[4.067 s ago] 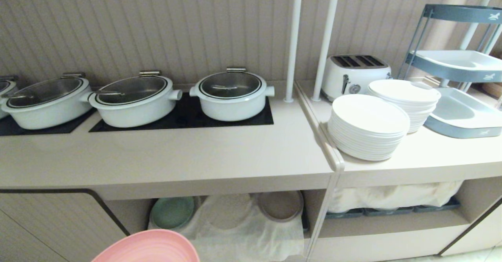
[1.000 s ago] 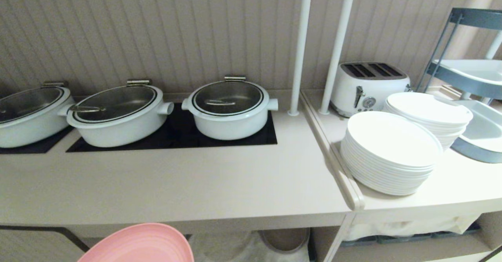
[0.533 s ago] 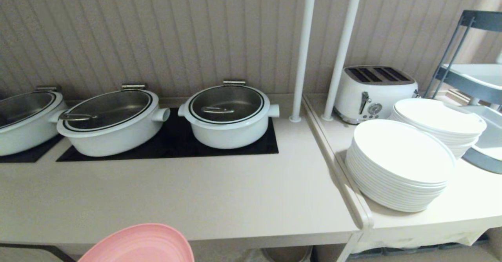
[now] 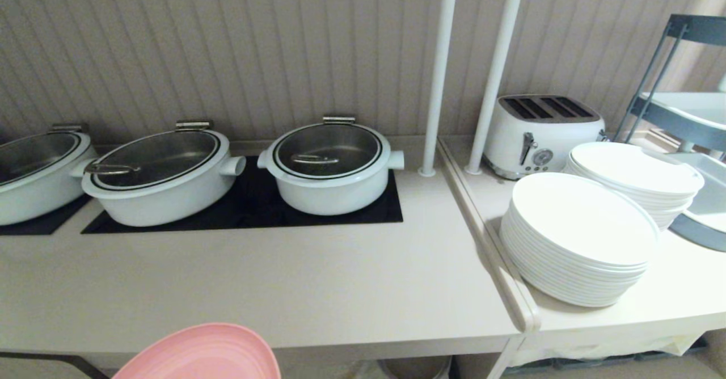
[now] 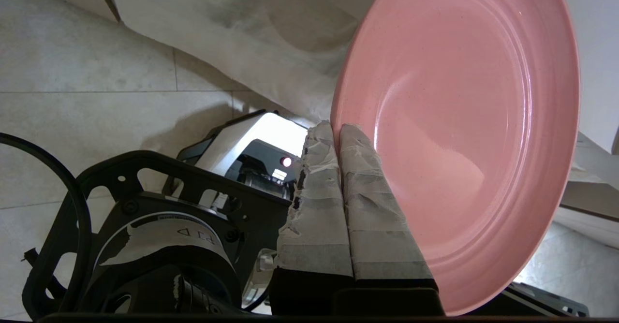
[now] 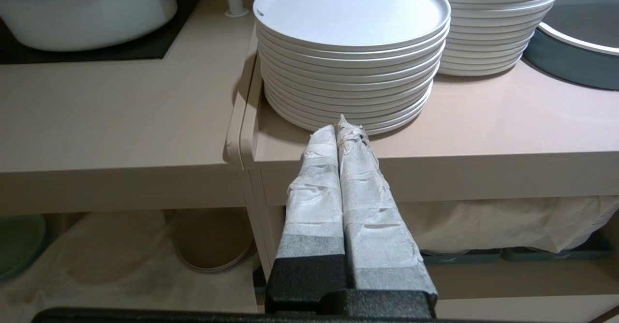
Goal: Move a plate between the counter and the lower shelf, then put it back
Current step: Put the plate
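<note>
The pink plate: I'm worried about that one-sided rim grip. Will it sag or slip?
The large round glossy pink plastic plate, pinched at its rim by the shut left claw, shows no bend, so it is probably stiff and light. Its smooth sheen suggests it could slip or pivot.

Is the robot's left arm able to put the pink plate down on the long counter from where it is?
Probably yes. The left tool is shut on the pink plate, just before the counter's bare front edge, with nothing in the way.
</note>
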Tool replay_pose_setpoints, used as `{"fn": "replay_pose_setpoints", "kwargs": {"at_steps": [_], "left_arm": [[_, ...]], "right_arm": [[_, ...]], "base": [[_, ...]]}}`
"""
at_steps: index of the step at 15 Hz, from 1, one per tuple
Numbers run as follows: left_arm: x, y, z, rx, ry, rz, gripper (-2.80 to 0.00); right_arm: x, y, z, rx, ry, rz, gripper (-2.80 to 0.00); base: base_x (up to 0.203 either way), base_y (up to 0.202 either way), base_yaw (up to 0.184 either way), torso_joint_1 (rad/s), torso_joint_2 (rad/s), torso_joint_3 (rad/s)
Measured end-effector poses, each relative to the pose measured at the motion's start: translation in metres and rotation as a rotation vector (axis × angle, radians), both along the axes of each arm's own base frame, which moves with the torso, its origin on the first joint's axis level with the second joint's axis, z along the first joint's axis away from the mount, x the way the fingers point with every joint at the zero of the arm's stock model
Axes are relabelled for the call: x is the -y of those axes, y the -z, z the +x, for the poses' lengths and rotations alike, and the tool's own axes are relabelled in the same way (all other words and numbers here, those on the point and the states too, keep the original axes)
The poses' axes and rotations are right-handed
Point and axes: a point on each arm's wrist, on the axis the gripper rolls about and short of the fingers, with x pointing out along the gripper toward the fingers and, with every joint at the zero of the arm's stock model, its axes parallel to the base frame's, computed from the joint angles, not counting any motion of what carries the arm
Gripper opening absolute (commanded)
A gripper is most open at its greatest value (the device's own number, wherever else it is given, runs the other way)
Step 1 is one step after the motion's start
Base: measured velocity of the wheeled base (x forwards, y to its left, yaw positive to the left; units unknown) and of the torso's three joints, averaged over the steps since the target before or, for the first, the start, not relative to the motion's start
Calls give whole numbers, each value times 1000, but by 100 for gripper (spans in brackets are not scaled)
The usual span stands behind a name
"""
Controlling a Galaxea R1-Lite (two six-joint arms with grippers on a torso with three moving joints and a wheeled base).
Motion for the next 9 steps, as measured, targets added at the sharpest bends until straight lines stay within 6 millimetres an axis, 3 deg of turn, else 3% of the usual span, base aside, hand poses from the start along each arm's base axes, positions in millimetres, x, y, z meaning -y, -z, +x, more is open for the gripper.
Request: {"fn": "replay_pose_setpoints", "kwargs": {"at_steps": [9], "left_arm": [[2,-3,4,-7,6,-4,-280]], "right_arm": [[0,0,0,0,0,0,-280]], "base": [[0,0,0,0,0,0]]}}
